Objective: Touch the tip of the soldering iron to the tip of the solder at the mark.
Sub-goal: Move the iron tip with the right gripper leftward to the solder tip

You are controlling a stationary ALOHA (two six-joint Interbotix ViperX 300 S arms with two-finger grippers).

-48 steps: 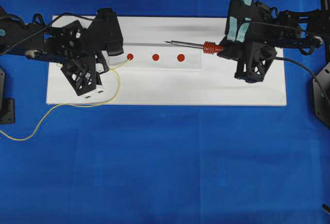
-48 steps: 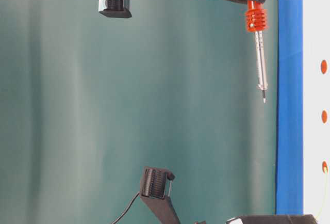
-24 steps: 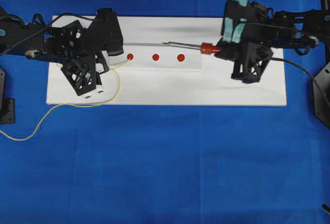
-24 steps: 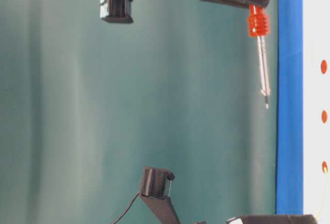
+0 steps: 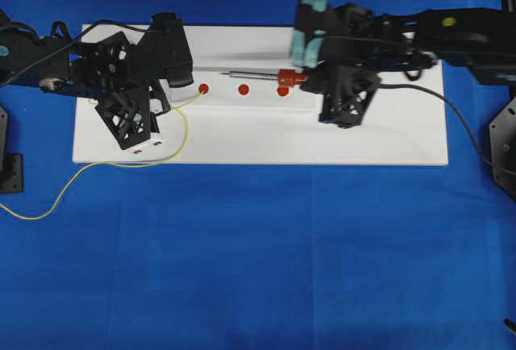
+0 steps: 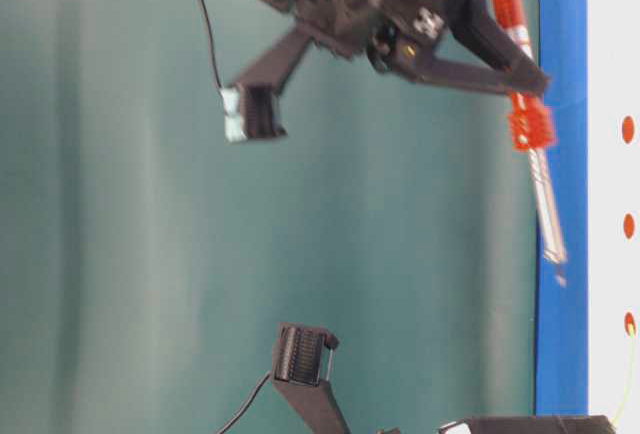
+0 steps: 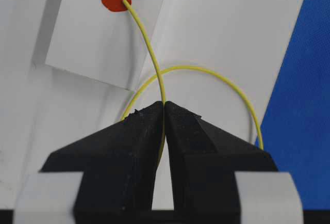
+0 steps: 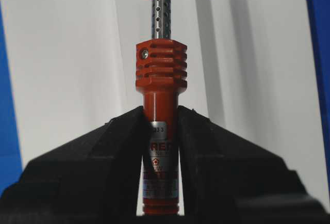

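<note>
Overhead: soldering iron point(image 5: 262, 75) juts from right pincer point(image 5: 300, 77) (clamped).

Gap between the soldering iron point(image 5: 256, 75) tip and the solder point(image 5: 190, 100) end was open, just bare white board point(image 5: 242, 136) with red dots.

Overhead looks straight down; table-level view sideways, rotated; wrist cameras close, both facing the white board point(image 5: 258, 144)
</note>
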